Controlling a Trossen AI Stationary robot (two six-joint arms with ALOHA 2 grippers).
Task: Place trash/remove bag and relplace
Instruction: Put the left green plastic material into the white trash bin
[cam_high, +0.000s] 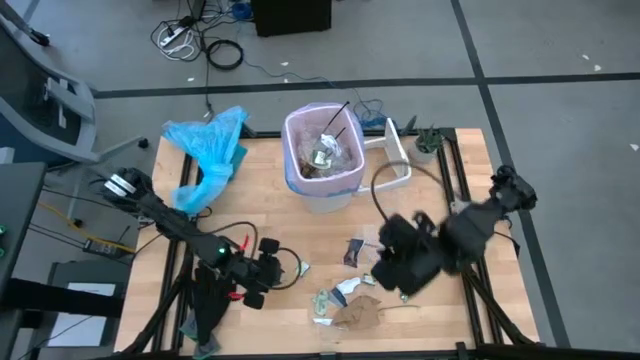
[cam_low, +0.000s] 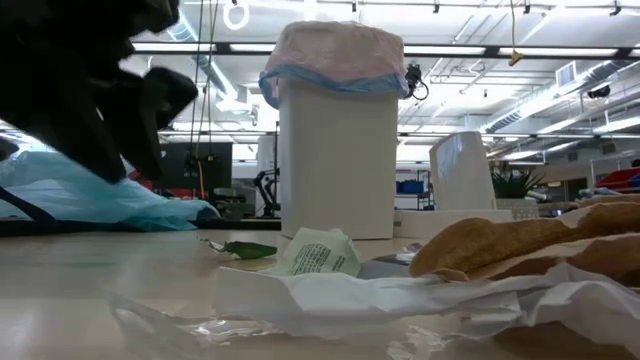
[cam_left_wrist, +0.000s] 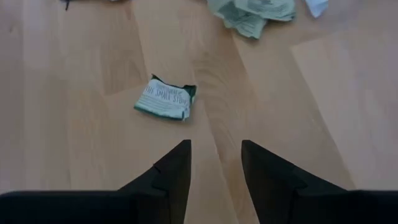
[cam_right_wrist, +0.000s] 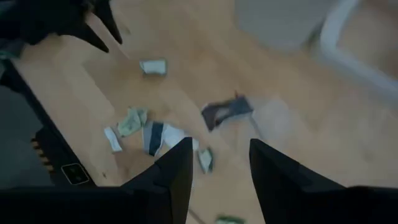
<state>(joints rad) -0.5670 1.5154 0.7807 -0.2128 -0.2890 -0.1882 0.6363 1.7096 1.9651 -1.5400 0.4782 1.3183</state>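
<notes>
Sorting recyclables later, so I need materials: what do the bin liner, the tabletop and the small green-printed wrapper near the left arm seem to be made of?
Bin liner: thin translucent plastic film, pale pink, slightly glossy, crinkled over the rim. Tabletop: light wood, probably butcher block, matte with visible plank seams. Wrapper: looks like printed paper or thin foil-backed film, creased flat; the pictures leave open which.

- Table: light wood top with a dark frame.
- White bin with pale pink bag: stands near the middle of the far edge.
- Light-blue plastic bag: lies at the far left corner.
- White lid: just beside the bin, toward the far right corner.
- Trash: wrappers, brown paper and film scattered along the near edge, around its middle.
- Small green printed wrapper: lies flat, apart from the other scraps.
</notes>
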